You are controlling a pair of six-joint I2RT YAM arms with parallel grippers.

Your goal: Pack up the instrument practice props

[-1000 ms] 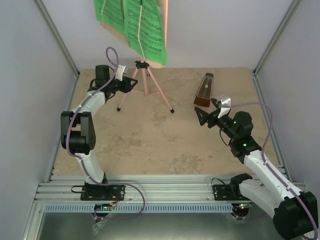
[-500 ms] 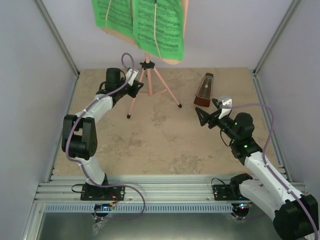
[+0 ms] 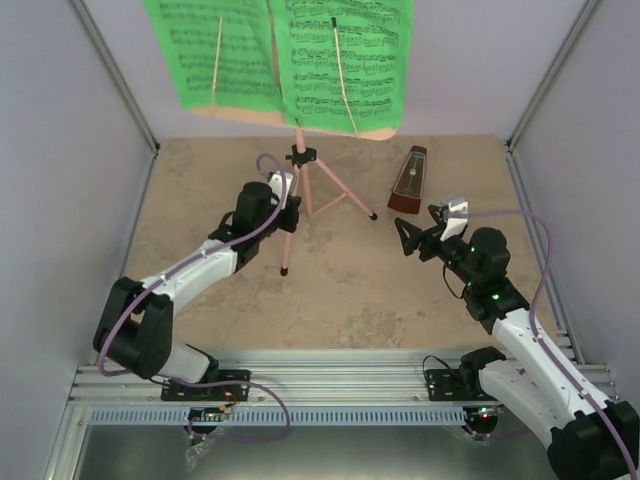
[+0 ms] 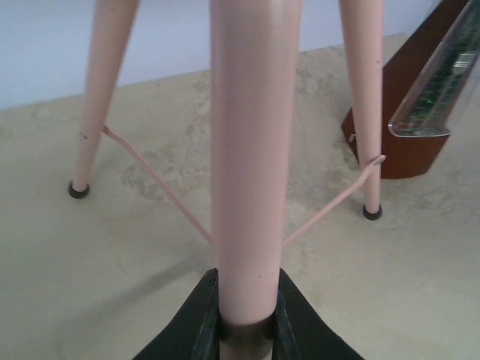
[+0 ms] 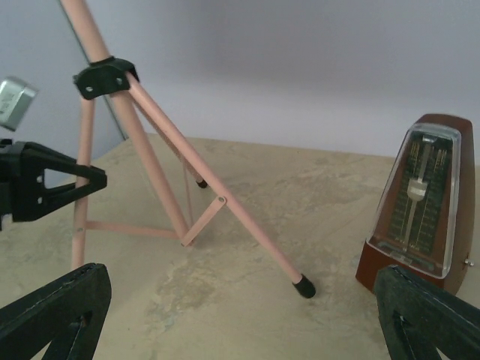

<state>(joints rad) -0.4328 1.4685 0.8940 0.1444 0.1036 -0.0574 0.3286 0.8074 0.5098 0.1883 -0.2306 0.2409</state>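
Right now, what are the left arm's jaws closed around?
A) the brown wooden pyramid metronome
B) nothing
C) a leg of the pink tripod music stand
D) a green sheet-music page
C: the left wrist view shows the left jaws clamping a leg of the pink tripod music stand.

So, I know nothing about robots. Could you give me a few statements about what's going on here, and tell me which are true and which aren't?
1. The left gripper is clamped on one leg of the pink music stand. True.
2. The right gripper is holding the metronome. False: its jaws are wide open and empty, and the metronome stands on the table just beyond it, untouched.
3. Green sheet-music pages sit on the stand's desk. True.
4. The metronome has tipped onto its side. False: it stands upright on its base.
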